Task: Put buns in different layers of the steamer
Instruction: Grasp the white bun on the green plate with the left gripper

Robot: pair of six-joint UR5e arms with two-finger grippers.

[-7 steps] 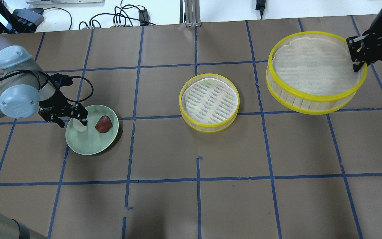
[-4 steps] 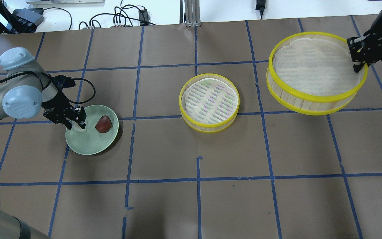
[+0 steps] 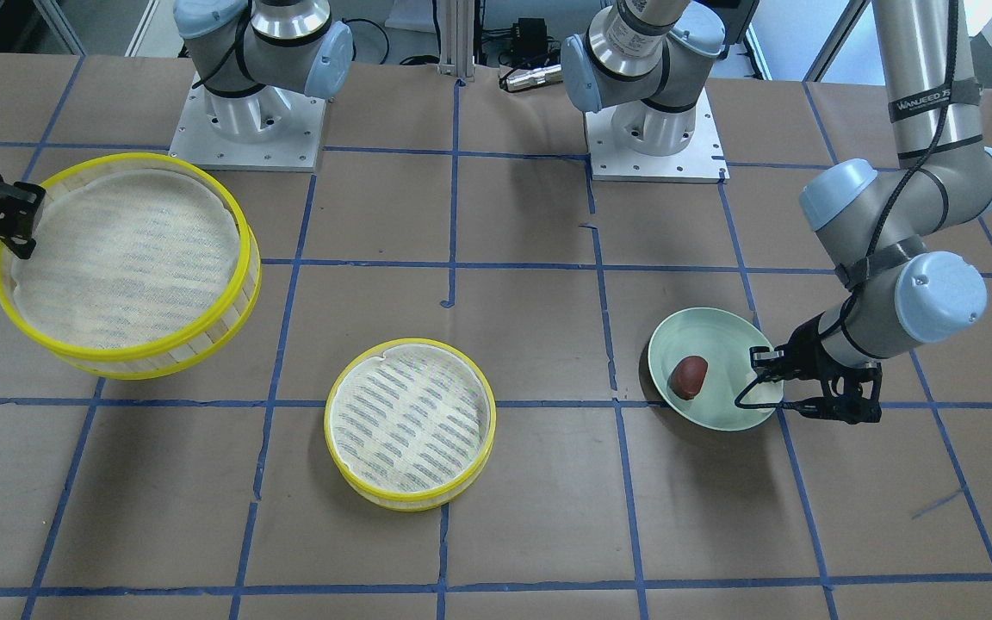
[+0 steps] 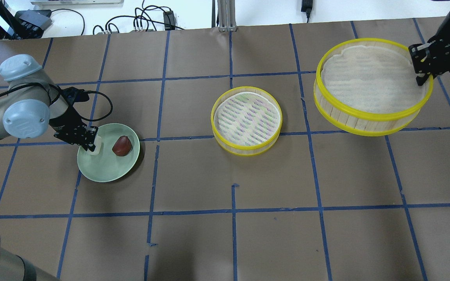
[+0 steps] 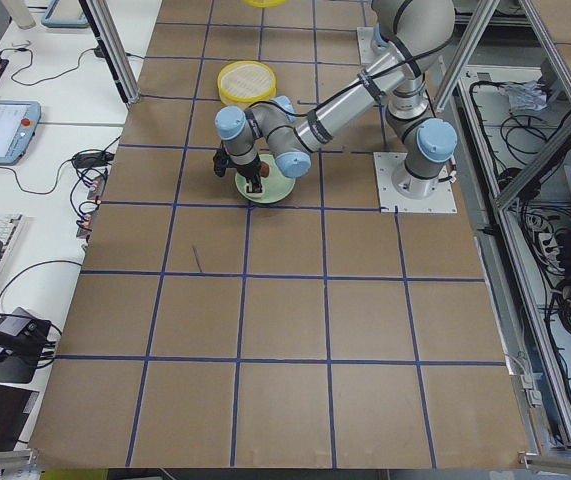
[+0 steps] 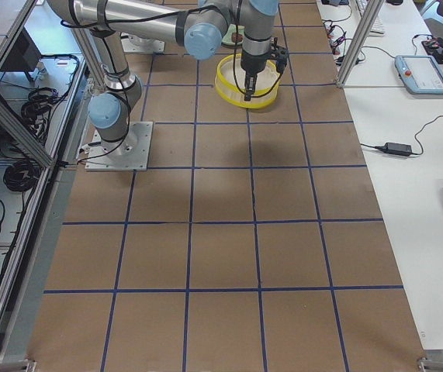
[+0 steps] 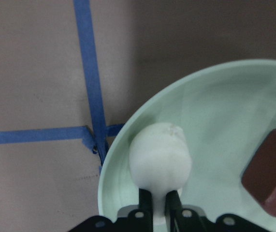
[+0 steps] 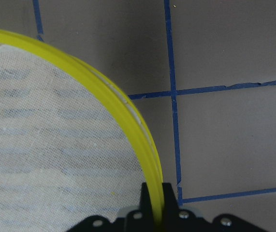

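On the left green plate (image 4: 108, 168), left fingers (image 7: 146, 203) pinch the white bun (image 7: 160, 154); right fingers (image 8: 168, 198) clamp the raised steamer layer (image 4: 350, 121) by its rim.

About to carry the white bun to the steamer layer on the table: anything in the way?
Only the reddish-brown bun, beside the white bun on the plate, on the side toward the table layer; lifting should clear it. Beyond it, nothing visible. The right gripper holds the other layer off to the side.
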